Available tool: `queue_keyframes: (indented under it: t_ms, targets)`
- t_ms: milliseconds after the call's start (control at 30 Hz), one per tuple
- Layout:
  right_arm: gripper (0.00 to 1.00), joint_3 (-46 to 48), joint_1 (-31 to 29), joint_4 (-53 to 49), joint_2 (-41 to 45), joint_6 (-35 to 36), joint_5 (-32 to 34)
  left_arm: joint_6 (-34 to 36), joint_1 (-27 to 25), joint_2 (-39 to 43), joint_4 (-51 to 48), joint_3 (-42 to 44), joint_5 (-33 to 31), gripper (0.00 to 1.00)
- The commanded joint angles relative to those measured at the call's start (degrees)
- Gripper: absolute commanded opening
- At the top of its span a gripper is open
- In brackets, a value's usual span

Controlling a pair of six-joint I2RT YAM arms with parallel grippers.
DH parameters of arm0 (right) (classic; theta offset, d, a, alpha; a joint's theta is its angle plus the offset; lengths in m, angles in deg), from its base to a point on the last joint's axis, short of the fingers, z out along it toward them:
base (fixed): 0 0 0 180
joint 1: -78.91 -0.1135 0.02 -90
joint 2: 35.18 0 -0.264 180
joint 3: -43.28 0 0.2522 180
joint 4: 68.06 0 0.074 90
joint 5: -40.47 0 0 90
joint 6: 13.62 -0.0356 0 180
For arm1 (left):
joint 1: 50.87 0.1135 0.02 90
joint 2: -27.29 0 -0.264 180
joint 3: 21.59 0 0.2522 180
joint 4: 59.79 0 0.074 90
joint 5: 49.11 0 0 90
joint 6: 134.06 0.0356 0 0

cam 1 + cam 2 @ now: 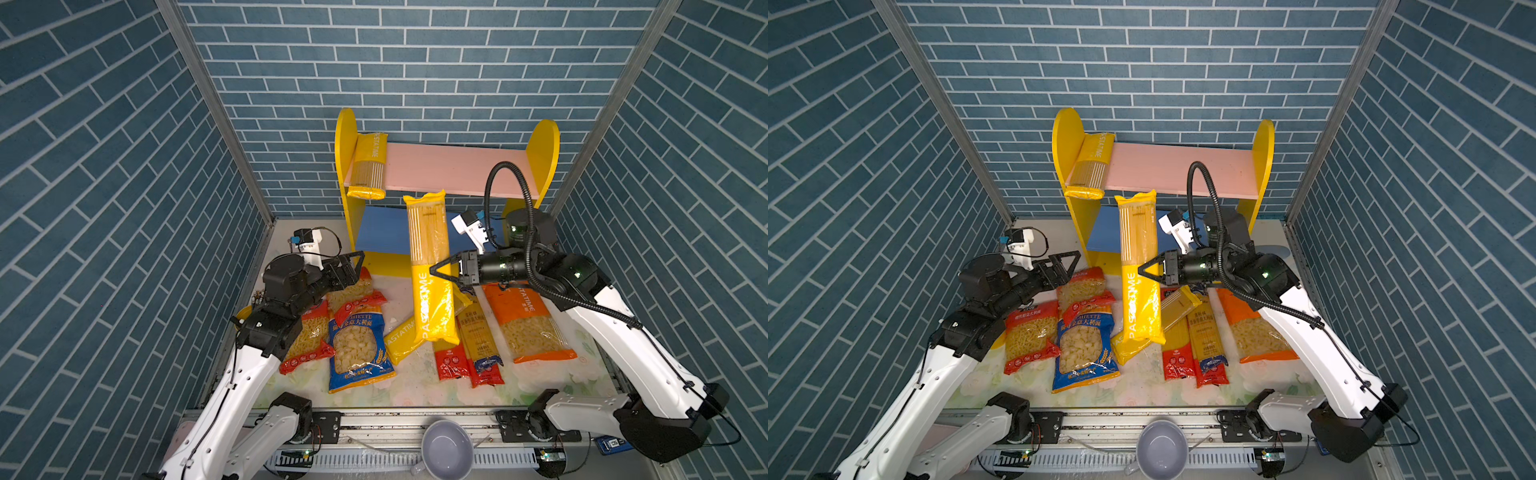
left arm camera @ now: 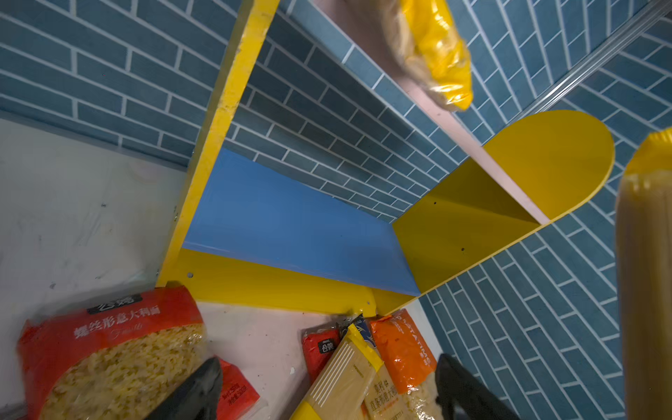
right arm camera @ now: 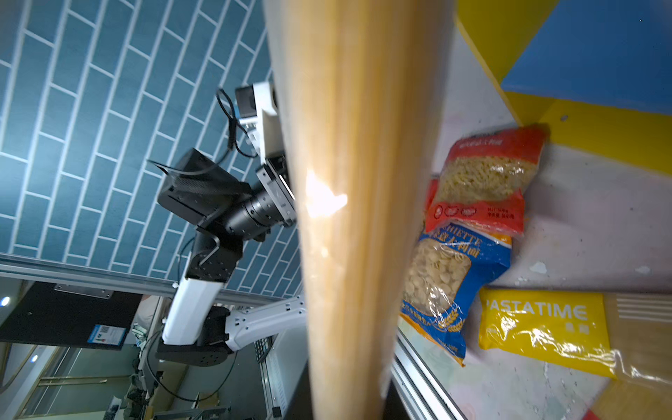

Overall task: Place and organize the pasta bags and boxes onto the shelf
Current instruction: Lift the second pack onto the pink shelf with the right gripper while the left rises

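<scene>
Step in hand: shelving one pack. My right gripper point(image 1: 436, 272) is clamped across the middle of a long yellow spaghetti pack point(image 1: 426, 232), which hangs nearly upright, clear of the table point(image 1: 397, 291), in front of the shelf point(image 1: 347, 137).

To do it well, I judge:
1. Raise the pack above the pink upper board point(image 1: 449, 166).
2. Tip it flat, parallel to the shelved pack point(image 1: 368, 166) at that board's left end.
3. Set it just beside that pack and well back, since the shelved one overhangs the front edge.

My left gripper point(image 1: 355, 268) stands spread wide and empty over the red fusilli bag point(image 2: 109, 349), near the shelf's left foot.

Legible writing:
- "PASTATIME" on the yellow pack lying flat point(image 3: 538, 312).
- "PASTATIME" on the orange bag point(image 1: 528, 305).
- "…HIETTE" on the blue bag point(image 3: 454, 269).
- "螺丝形意大利面" on the fusilli bag.
</scene>
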Motion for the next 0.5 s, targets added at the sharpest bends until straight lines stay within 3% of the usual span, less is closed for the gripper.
queue_keyframes:
  t_ms: [0,200,333,467]
  targets:
    - [0.13,-11.27,3.38,8.35,-5.4,-4.46,-3.39,0.52,0.4,-0.72,0.47,-3.51,3.13,0.92]
    - [0.07,-36.24,4.71,7.35,-23.43,-8.35,-0.28,-5.12,0.32,-3.01,8.99,-3.26,10.5,0.9]
    - [0.07,-46.93,4.89,2.47,-30.4,-6.03,2.91,-7.52,0.41,-2.74,10.55,-4.26,10.19,0.91]
    - [0.07,-52.31,5.23,1.18,-35.11,-7.08,0.26,-10.01,0.4,-4.42,13.41,-6.57,11.51,0.93]
